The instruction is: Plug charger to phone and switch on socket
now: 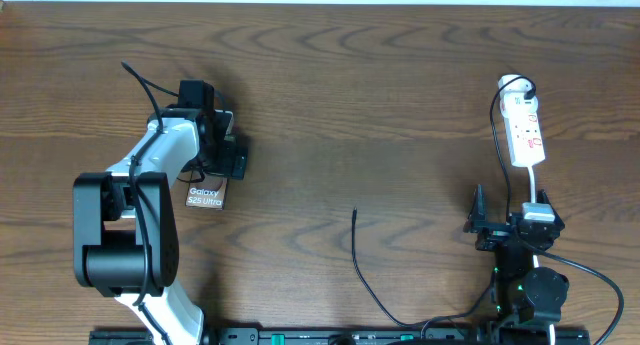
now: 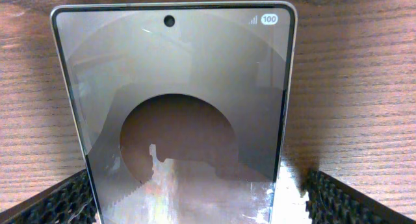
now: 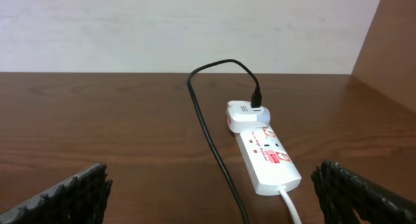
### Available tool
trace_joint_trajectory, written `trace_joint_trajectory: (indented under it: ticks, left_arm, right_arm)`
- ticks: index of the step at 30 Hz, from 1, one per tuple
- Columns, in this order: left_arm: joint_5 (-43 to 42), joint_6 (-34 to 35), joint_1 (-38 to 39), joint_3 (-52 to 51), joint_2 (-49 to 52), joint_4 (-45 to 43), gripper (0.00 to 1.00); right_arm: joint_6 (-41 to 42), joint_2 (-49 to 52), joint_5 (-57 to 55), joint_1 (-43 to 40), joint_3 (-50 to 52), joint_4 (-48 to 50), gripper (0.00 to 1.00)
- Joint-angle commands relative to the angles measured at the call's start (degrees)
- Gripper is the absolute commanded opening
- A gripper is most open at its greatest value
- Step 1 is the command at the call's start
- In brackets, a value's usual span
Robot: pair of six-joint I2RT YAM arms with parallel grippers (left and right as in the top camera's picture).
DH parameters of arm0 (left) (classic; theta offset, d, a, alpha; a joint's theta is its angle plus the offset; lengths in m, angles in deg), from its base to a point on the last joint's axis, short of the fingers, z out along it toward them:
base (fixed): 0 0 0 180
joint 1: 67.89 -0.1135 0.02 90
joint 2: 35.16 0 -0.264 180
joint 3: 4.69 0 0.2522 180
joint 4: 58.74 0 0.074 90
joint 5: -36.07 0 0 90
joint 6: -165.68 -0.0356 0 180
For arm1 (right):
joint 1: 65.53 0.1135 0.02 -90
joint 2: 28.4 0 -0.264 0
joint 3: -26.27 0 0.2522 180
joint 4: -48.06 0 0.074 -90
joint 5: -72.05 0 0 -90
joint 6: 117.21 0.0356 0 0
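1. Brown wood-grain table [image 1: 330, 95] carries every part of the task.
2. The phone [image 2: 175, 87] lies flat and screen-up on the table's left side. The overhead view shows its white "Galaxy" lettering at the near end, showing from under the left gripper [image 1: 215, 157].
3. That gripper sits over the phone with its jaws spread wide, one pad [image 2: 58, 198] beside each long edge. Whether either pad touches the phone cannot be told.
4. The charger [image 1: 355, 235] is a thin black cable. Its free tip lies on bare wood near the table's middle, well apart from the phone.
5. From the tip the cable runs back to the near edge and off toward the right.
6. The socket [image 3: 270, 156], white with red markings, lies at the far right. Its white cord [image 3: 290, 208] trails back toward the right gripper [image 3: 214, 198].
7. A white adapter [image 3: 246, 113] sits at the socket's far end, with the charger's black plug [image 3: 258, 102] pushed into it. The cable arches up from there and comes back along the socket's left side.
8. The right gripper is spread wide and empty. It faces the socket from the near side and is apart from it.
9. Whether the socket's switch is on or off cannot be told.
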State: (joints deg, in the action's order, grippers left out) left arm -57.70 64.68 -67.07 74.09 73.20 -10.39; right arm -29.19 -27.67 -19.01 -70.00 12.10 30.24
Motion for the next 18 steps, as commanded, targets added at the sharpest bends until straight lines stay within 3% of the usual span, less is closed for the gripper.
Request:
trace_joint_trajectory:
  ticks: [1,18]
  left_arm:
    - [2.12,-1.38,0.44,-1.27,4.04,0.81,0.98]
    - [2.12,-1.36,0.44,-1.27,4.04,4.0,0.98]
  right_arm:
    - [-0.24,-0.2,0.09,0.5,0.11,-0.22,0.99]
    - [-0.24,-0.2,0.09,0.5,0.11,-0.22,0.99]
